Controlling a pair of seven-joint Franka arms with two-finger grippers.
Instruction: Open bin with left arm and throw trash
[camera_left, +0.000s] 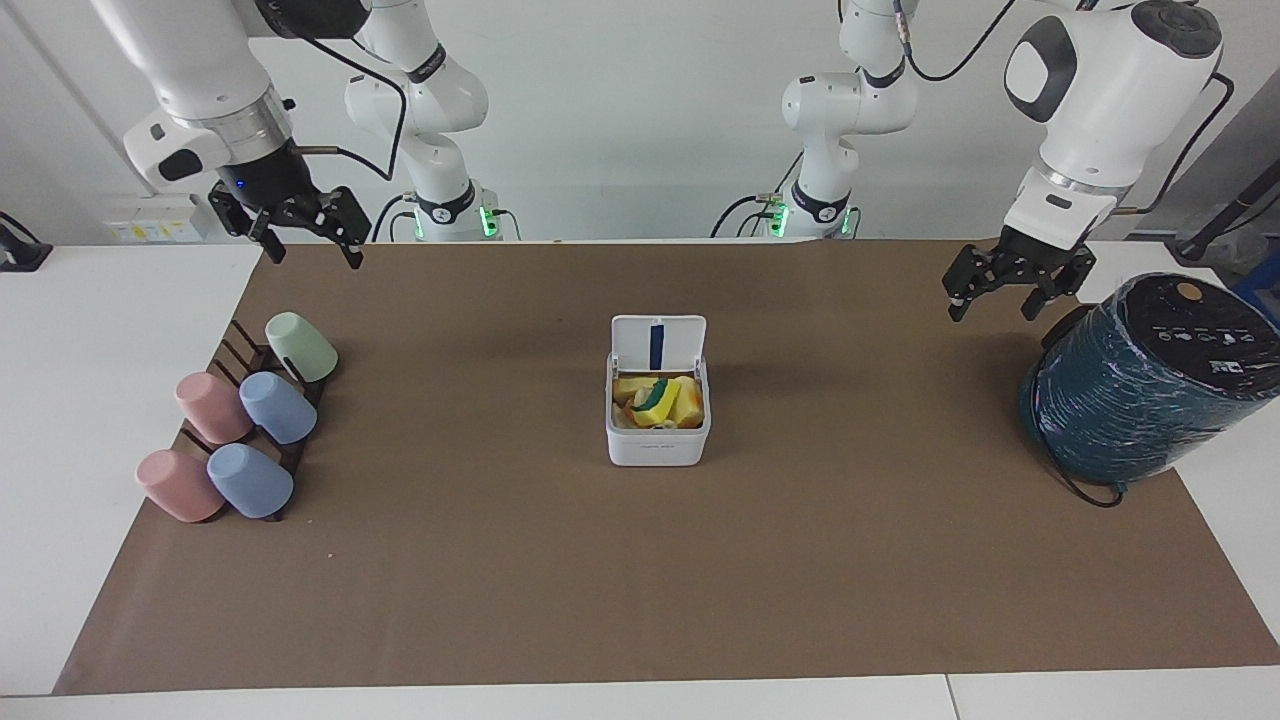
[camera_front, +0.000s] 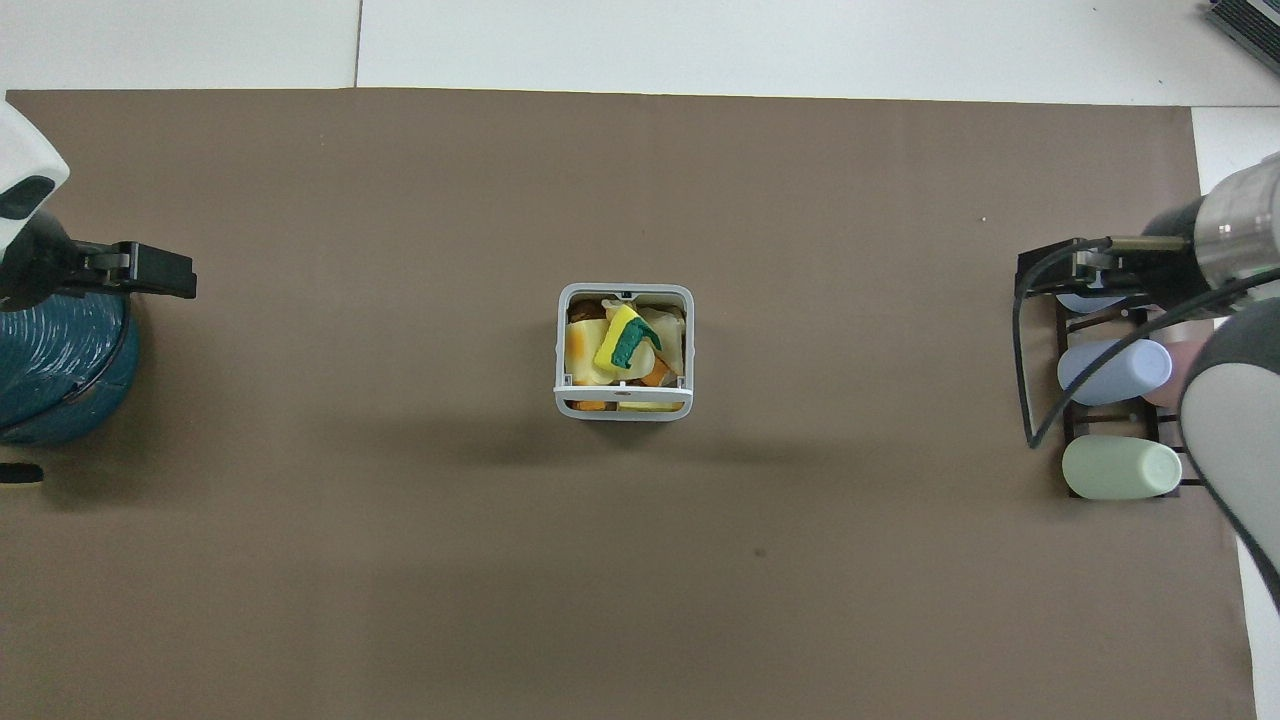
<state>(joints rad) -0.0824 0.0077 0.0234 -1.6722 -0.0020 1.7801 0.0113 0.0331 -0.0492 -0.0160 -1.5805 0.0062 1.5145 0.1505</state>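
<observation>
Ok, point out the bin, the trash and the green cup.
bin (camera_left: 657, 448): facing view, white outer wall.
trash (camera_left: 655, 398): facing view, yellow-and-green sponge bit on top.
green cup (camera_left: 302, 347): facing view, its side.

I see a smooth white plastic bin (camera_left: 657, 440) on matt brown paper (camera_left: 800, 560). By my left gripper (camera_left: 1007, 296), a drum (camera_left: 1140, 400) wears glossy, crinkled teal wrap.

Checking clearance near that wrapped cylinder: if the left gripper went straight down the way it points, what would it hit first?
Probably the brown mat just beside the dark teal wrapped cylinder. The left gripper, open, hangs close by the cylinder's edge, so depth leaves some doubt.
</observation>
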